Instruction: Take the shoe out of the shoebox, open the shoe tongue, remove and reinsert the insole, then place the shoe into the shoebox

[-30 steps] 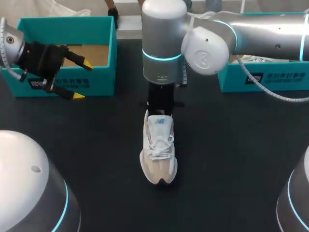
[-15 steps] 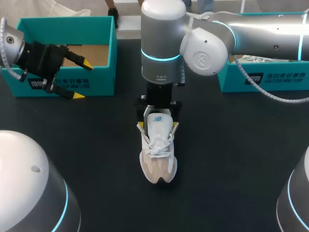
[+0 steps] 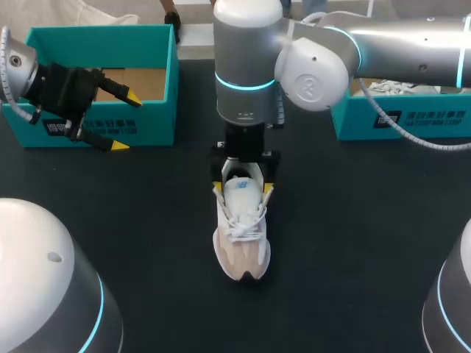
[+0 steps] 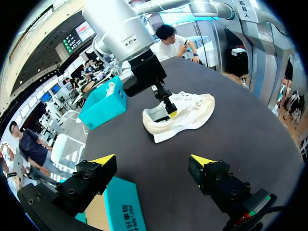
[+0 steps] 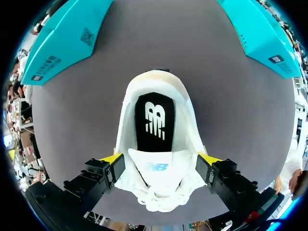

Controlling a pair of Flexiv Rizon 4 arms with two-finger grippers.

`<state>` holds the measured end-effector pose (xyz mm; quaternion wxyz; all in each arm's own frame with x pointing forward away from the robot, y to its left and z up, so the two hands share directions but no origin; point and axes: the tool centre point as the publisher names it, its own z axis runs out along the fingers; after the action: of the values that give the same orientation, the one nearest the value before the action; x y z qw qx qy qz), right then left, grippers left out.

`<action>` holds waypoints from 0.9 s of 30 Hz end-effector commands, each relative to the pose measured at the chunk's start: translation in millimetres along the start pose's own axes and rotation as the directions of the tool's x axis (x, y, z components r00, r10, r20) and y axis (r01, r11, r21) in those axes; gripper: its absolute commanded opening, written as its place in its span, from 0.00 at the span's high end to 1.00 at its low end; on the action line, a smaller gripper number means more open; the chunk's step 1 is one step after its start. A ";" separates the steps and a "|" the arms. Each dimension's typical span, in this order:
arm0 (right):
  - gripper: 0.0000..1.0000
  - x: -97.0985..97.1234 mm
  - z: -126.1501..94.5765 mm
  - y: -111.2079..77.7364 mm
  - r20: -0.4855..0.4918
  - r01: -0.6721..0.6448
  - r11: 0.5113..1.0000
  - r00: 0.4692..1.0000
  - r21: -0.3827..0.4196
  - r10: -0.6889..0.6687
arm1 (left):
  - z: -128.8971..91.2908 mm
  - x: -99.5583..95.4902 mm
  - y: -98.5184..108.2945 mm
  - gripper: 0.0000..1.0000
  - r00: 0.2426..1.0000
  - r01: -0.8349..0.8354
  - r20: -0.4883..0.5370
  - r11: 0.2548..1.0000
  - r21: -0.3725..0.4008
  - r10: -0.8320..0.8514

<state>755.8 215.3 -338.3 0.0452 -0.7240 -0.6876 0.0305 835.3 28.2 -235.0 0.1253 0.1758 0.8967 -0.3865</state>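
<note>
Shoe (image 3: 241, 239), centre, toe near: right gripper (image 3: 243, 192) straddles its collar, fingers (image 3: 269, 192) spread and unclamped, presumably for the tongue (image 5: 156, 166); left gripper (image 3: 125, 123), agape, parked by far-left shoebox (image 3: 103, 33).

The white-and-beige cloth sneaker (image 3: 241, 235) is showing possibly suede panels; the black tabletop (image 3: 353, 220) is looking matt, the teal cardboard shoebox (image 3: 151, 121) smooth, the silver right arm (image 3: 246, 66) glossy.

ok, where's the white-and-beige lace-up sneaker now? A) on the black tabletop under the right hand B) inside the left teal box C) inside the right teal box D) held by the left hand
A: the white-and-beige lace-up sneaker lies on the black tabletop, right hand over its tongue end.
</note>
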 end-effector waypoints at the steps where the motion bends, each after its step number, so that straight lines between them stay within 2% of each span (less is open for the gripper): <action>1: 0.00 -10.5 -25.3 -20.2 0.020 -0.030 0.998 0.999 -0.054 0.031 | -0.9 0.7 -0.3 0.00 1.000 0.000 -0.001 1.000 -0.002 0.000; 10: 0.00 -10.2 -52.5 -50.1 0.033 -0.064 0.993 0.997 -0.095 0.067 | -0.9 0.7 -0.3 0.00 1.000 0.000 -0.001 1.000 -0.002 0.000; 11: 0.16 -8.7 -55.1 -51.5 0.037 -0.064 0.993 0.997 -0.097 0.067 | -0.9 0.7 -0.3 0.00 1.000 0.000 -0.001 1.000 -0.002 0.000; 12: 0.45 -7.2 -57.0 -52.3 0.040 -0.063 0.993 0.997 -0.104 0.068 | -0.9 0.7 -0.3 0.00 1.000 0.000 -0.001 1.000 -0.002 0.000; 16: 0.70 0.8 -55.5 -50.6 0.032 -0.053 0.992 0.998 -0.113 0.057 | -0.9 0.7 -0.3 0.00 1.000 0.000 -0.001 1.000 -0.002 0.000; 17: 0.74 2.2 -53.4 -49.3 0.026 -0.052 0.992 0.998 -0.117 0.056 | -0.9 0.7 -0.3 0.00 1.000 0.000 -0.001 1.000 -0.002 0.000; 27: 0.78 0.8 -23.2 -32.6 -0.013 -0.029 0.995 1.000 -0.096 0.027 | -0.9 0.7 -0.3 0.00 1.000 0.000 -0.001 1.000 -0.002 0.000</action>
<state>719.9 218.9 -300.3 0.0035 -0.7354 -0.6776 -0.0045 835.4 28.1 -235.0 0.1253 0.1758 0.8966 -0.3865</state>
